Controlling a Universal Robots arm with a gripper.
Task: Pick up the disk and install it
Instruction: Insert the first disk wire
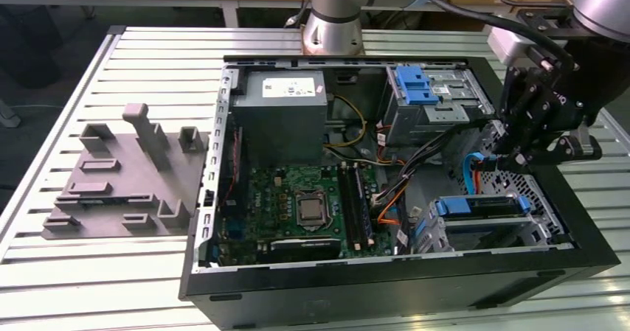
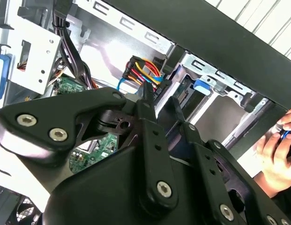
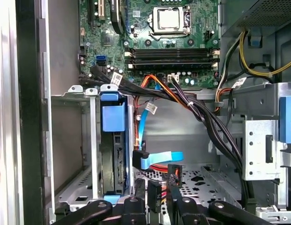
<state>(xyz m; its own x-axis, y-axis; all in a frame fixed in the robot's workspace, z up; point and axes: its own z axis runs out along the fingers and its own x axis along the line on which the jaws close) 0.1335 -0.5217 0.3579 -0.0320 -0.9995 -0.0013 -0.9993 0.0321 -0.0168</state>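
The gripper (image 1: 518, 154) hangs inside the open case (image 1: 394, 287) at the exterior view's right, above the floor between the two drive cages – whether its fingers are apart or closed I cannot tell. The disk (image 3: 113, 150) sits on edge in the lower cage (image 3: 72, 140), its blue rail end (image 1: 477, 206) facing up, clear of the gripper. Loose connectors (image 3: 157, 161) lie just beside it. A hand (image 2: 276, 154) shows outside the case in the second wrist view
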